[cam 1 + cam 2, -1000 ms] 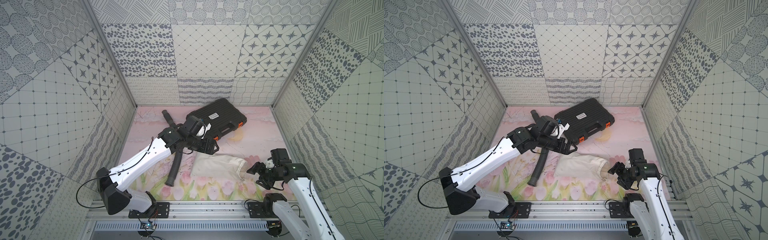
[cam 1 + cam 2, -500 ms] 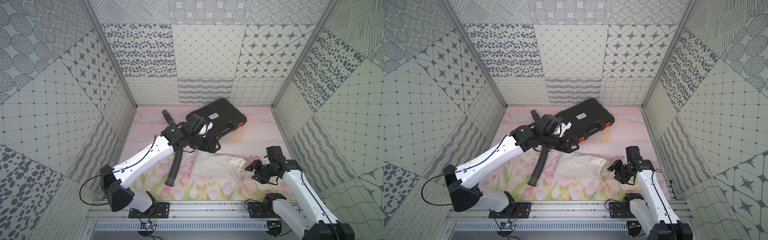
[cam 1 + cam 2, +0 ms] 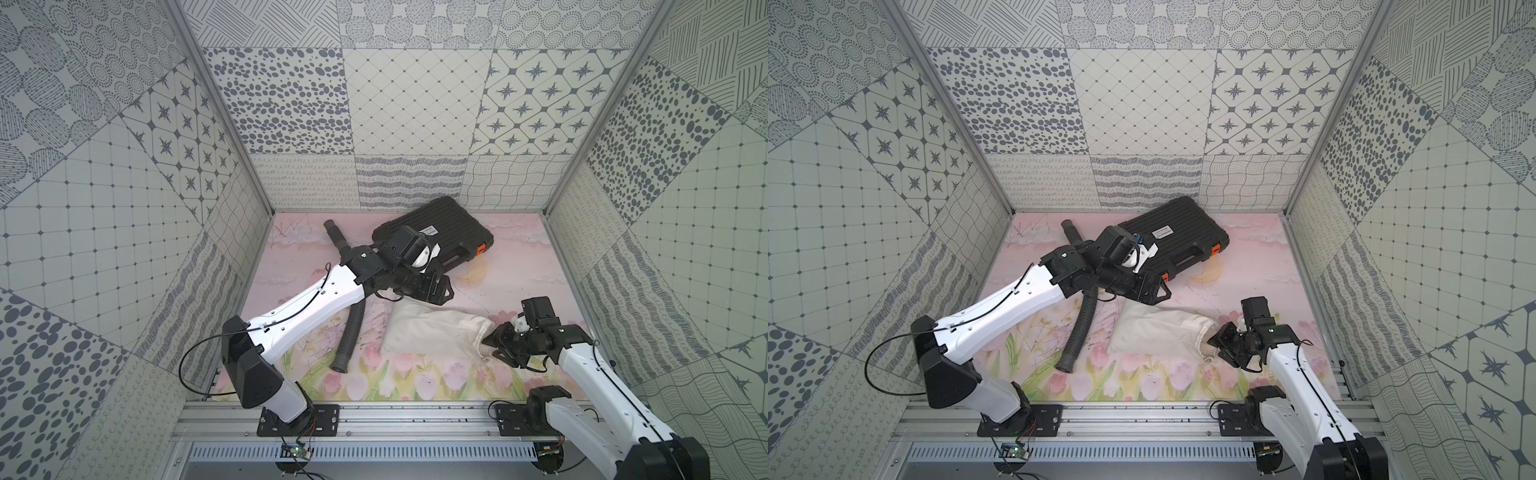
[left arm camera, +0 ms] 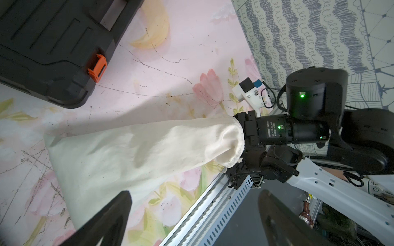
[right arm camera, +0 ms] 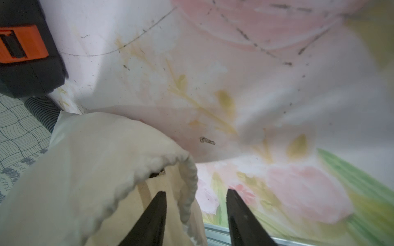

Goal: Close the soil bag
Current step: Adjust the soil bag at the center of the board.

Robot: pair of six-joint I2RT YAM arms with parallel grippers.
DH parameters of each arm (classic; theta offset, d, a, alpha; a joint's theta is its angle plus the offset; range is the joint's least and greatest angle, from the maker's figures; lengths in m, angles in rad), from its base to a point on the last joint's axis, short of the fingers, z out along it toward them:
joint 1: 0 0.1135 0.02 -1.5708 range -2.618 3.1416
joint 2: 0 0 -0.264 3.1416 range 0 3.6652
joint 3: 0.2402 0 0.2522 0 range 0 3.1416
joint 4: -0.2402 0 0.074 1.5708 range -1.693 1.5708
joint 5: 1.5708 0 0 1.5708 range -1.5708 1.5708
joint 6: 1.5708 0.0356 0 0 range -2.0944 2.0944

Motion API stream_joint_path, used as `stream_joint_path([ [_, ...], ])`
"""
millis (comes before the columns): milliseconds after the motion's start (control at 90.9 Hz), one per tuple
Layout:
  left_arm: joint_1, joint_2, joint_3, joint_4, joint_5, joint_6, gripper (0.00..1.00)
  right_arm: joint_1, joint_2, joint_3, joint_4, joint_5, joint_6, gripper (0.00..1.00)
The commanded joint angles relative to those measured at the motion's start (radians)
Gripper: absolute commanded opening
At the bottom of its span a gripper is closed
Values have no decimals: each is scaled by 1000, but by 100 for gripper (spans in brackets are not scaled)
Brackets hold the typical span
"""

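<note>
The off-white cloth drawstring soil bag [image 3: 432, 332] lies on its side on the floral mat [image 3: 519, 266], its gathered mouth facing the right gripper [image 3: 493, 345]; in both top views the fingertips there merge with the cloth, and the pale cord is hard to make out; only the right wrist view shows the two dark fingers [image 5: 153, 217] half spread, with the puckered rim [image 5: 187, 183] between them and not yet pinched; the mat beyond is blurred. The left gripper [image 4: 194, 191] hangs spread wide and empty, between the black ribbed plastic case [image 3: 449, 232] and the bag; its arm covers part of the black corrugated hose [image 3: 353, 328].
</note>
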Motion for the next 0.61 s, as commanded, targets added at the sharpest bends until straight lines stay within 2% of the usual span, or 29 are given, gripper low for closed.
stream_joint_path([
  [0, -38, 36, 47, -23, -25, 47, 97, 15, 9, -27, 66, 20, 17, 46],
  [88, -59, 62, 76, -40, -26, 69, 97, 15, 5, -31, 71, 37, 7, 42],
  [264, -106, 109, 126, -74, -50, 108, 97, 16, -2, -4, 78, 66, -45, 22],
  [594, -108, 102, 104, -43, -53, 91, 97, 32, -30, 31, 80, 64, -87, 8],
])
